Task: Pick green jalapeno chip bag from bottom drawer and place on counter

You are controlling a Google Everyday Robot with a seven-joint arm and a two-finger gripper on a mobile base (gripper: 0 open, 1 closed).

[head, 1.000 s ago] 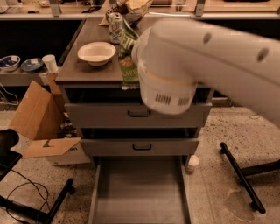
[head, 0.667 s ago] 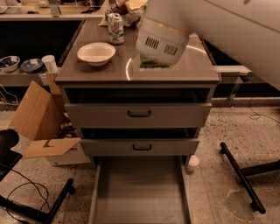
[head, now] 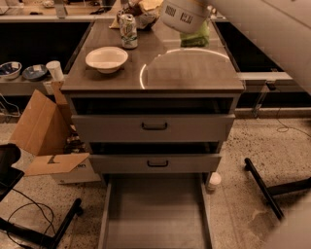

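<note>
The green jalapeno chip bag (head: 196,35) is at the back right of the counter (head: 194,73); only its lower green part shows, at or just above the surface. My gripper (head: 187,17) is directly over it, seen only as the white round end of the arm, which hides the bag's top. The bottom drawer (head: 155,214) is pulled fully out below, its flat grey floor bare.
A white bowl (head: 107,59) sits on the counter's left. A green-and-white soda can (head: 128,30) and a tan-brown bag (head: 142,13) stand at the back. The two upper drawers (head: 154,127) are slightly open. A cardboard box (head: 43,129) is at the left and black base legs (head: 262,187) at the right.
The arm has swung from in front of the cabinet up and back to the counter's far right, carrying the green bag with it. The drawers and the bowl have not moved.
</note>
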